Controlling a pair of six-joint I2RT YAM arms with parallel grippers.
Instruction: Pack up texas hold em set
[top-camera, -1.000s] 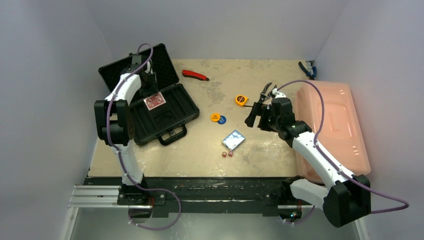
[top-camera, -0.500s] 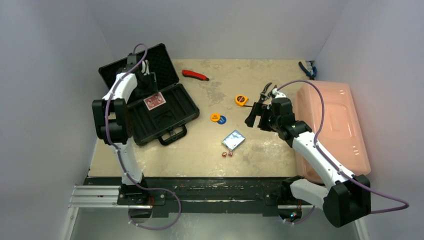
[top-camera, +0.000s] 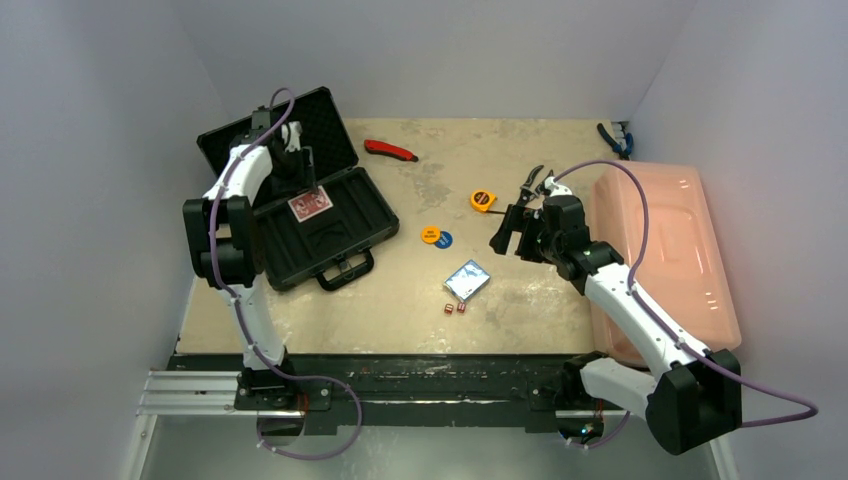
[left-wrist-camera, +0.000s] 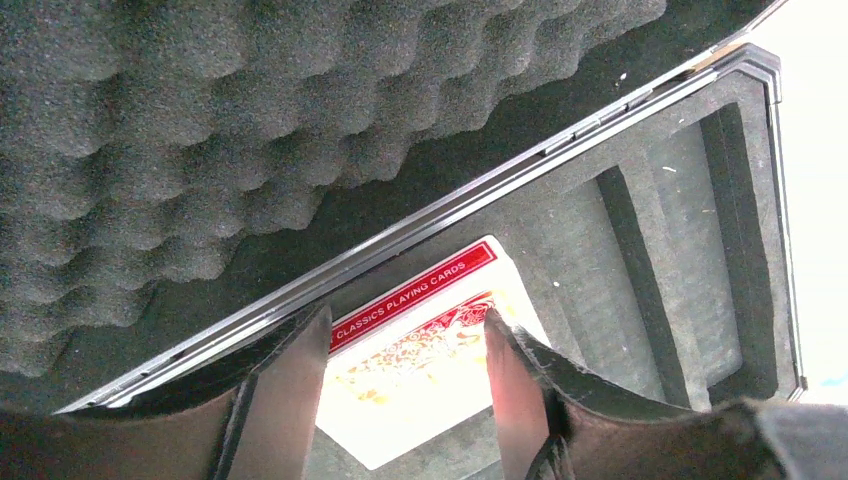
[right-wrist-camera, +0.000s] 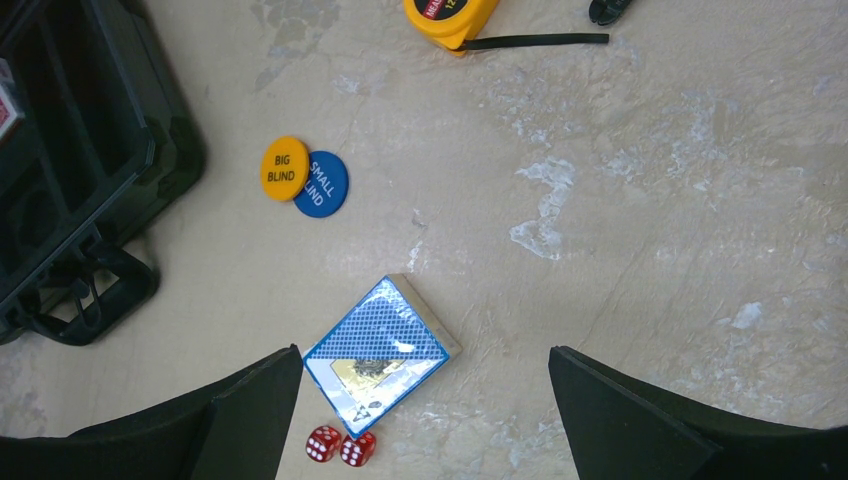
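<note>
**A:** What is lying nearest the arms?

**B:** Two tiny red dice (top-camera: 454, 308) are sitting side by side on the scuffed beige worktop (top-camera: 400, 300). Just beyond them, a blue deck (top-camera: 467, 279) is lying flat, its long axis running from near left to far right. The right end effector (right-wrist-camera: 423, 380) is hovering beyond it and to the right, spread wide and gripping nothing.

**A:** And farther back?

**B:** An orange disc (top-camera: 431, 236) is overlapping a blue disc (top-camera: 446, 240). At left, the black briefcase (top-camera: 345, 228) is lying open. Its long axis is also slanting near left to far right, with its handle pointing toward the near edge. A red deck (top-camera: 309, 202) is resting in a compartment by the hinge. The left end effector (left-wrist-camera: 400, 350) is straddling it with fingers parted; I cannot tell whether they are touching it.

**A:** The room?

**B:** Pale grey walls are enclosing the worktop. A pink bin (top-camera: 660, 250) is sitting at right, and a yellow tape measure (top-camera: 482, 200) is lying beyond the discs.
</note>
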